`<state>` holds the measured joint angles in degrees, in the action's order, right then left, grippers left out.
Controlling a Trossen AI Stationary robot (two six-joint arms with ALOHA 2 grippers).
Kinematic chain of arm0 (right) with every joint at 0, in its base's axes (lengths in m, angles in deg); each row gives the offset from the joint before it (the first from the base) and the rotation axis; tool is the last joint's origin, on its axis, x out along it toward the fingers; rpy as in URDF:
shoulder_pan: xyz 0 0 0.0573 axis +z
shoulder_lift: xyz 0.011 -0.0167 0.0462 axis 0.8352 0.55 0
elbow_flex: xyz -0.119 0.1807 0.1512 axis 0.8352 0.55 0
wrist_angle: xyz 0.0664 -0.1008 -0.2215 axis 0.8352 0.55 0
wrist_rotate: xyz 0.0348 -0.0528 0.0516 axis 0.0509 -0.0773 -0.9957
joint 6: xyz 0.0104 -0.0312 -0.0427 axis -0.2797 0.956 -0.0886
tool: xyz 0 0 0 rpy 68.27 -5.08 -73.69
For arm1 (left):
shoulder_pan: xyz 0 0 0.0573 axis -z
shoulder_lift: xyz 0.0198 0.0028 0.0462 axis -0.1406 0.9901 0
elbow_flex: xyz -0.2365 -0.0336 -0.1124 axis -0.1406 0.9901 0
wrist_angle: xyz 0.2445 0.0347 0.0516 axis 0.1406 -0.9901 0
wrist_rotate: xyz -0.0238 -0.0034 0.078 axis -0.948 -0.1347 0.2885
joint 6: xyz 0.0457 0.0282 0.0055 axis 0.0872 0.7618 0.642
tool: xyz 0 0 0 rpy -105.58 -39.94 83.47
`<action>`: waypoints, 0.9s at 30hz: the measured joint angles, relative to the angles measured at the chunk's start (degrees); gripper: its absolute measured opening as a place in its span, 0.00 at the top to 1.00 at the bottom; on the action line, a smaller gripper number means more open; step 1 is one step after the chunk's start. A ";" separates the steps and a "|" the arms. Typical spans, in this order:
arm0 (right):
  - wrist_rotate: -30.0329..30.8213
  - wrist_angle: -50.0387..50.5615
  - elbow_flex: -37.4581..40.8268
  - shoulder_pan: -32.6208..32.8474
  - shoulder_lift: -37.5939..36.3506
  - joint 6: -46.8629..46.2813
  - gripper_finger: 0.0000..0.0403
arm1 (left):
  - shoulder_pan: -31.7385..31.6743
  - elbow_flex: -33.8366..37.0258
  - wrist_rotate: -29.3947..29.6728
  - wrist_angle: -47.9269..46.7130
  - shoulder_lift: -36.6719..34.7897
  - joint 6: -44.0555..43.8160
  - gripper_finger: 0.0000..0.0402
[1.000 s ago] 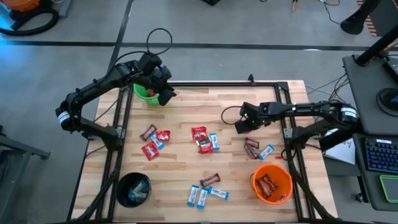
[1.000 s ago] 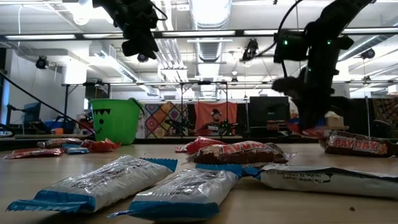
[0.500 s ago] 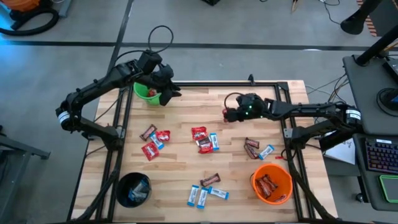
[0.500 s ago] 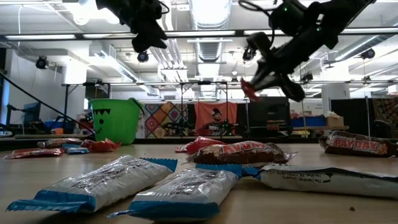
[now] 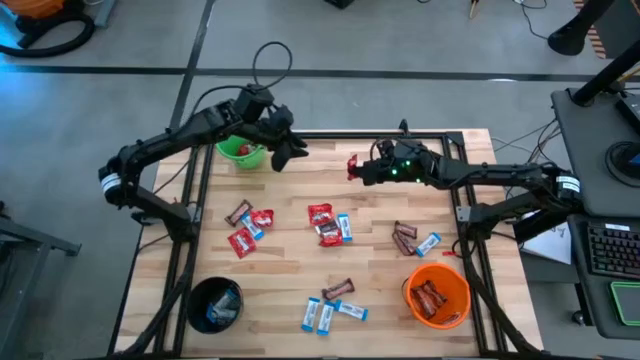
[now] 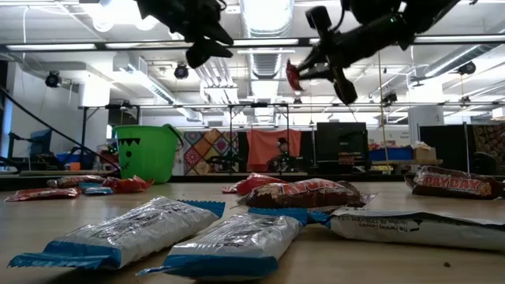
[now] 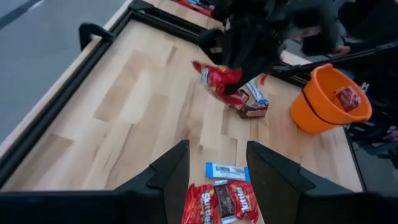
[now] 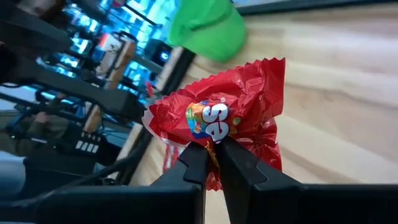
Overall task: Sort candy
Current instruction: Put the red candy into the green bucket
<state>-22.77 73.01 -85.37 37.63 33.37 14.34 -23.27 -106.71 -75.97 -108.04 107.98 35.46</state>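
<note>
Both arms raised, right hand [image 5: 358, 168] gripping candy [image 5: 352, 165]

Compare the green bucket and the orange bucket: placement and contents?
The green bucket sits at the table's far left corner, by the left gripper; the orange bucket sits at the near right corner. The green bucket shows something red inside; the orange bucket holds brown bars. Both stand upright. The right gripper holds a red packet in the air between them.
</note>
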 joint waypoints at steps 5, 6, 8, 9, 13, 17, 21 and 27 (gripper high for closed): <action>4.17 10.80 -5.11 0.00 0.00 5.46 0.95 | 1.65 0.00 -1.34 5.90 2.95 -2.54 0.65; 5.49 14.30 -6.13 0.00 0.00 6.33 0.95 | 1.81 0.00 -1.88 7.03 3.42 -3.16 0.65; 8.06 19.58 -7.83 0.00 0.00 8.76 0.95 | 1.86 0.00 -2.75 9.30 4.26 -4.66 0.65; 8.88 20.77 -8.56 0.00 0.00 9.78 0.95 | 1.86 0.00 -2.73 10.35 4.65 -5.30 0.65; 9.01 20.89 -11.06 0.00 0.00 13.77 0.95 | 1.97 0.00 -3.52 13.78 6.88 -8.14 0.65; 8.98 20.96 -12.89 0.00 0.05 16.32 0.95 | 2.36 0.00 -4.48 17.46 8.98 -10.80 0.65; 8.80 20.93 -14.08 0.00 0.88 18.45 0.95 | 2.61 0.00 -4.55 23.84 10.55 -12.98 0.65; 8.06 21.14 -16.16 0.26 4.58 19.28 0.95 | 2.61 -0.02 -4.56 29.44 12.34 -15.34 0.65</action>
<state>-14.72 94.15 -101.53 37.89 37.95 33.62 -20.67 -106.73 -80.53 -78.60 120.32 20.12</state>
